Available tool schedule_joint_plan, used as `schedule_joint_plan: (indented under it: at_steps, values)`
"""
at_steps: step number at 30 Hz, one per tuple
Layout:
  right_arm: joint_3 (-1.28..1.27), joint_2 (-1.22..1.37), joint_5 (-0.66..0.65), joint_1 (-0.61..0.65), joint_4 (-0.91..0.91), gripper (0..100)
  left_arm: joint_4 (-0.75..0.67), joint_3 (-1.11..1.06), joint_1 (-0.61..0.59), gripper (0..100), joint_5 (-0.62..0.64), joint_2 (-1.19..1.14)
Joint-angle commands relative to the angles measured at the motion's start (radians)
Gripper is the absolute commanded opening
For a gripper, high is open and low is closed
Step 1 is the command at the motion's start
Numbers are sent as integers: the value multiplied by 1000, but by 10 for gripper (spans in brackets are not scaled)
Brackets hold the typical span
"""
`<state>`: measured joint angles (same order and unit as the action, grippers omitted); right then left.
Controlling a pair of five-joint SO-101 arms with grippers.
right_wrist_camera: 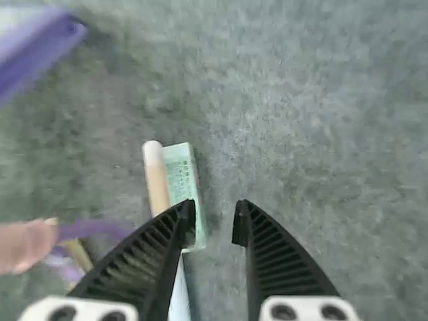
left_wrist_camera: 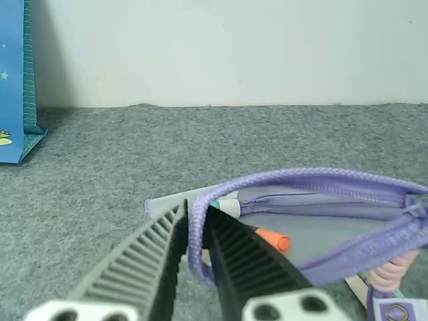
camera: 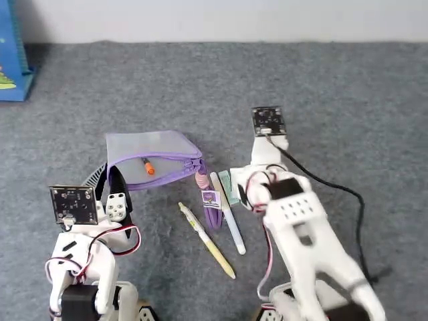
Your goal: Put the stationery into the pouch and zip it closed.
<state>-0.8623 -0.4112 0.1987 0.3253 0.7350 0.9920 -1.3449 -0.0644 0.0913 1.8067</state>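
The purple pouch [camera: 150, 155] lies open on the grey carpet, an orange-tipped pen [camera: 147, 166] inside it. My left gripper [camera: 115, 182] is shut on the pouch's near rim; in the left wrist view the purple rim [left_wrist_camera: 195, 227] passes between the fingers, with the orange tip [left_wrist_camera: 273, 239] behind. My right gripper [right_wrist_camera: 212, 217] stands open low over a mint-green eraser [right_wrist_camera: 179, 180], one finger above the eraser's edge. The eraser [camera: 225, 186] lies beside a white pen [camera: 229, 212]. A yellow pen [camera: 207, 241] rests nearer the front.
A purple strap with a tag [camera: 211, 200] and a pink coil [camera: 200, 179] trail from the pouch's zip end. A blue box [camera: 10, 63] stands at the far left by the wall. A black cable [camera: 358, 204] runs along the right arm.
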Motion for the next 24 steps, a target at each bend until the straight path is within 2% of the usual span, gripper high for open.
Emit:
schedule_joint_plan:
  at_steps: [1,6,16,21,24]
  values:
    - [60,125,-58,8,-136,98,-40,5,5,12,6,17]
    - [84,266,-77,50,-288,98,-40,5,5,12,6,17]
    - [270,542,-75,65,-286,99,-40,5,5,12,6,17]
    - [270,529,-80,73,-257,94,-40,5,5,12,5,17]
    - [273,513,-135,68,-193,93,-40,5,5,12,5,17]
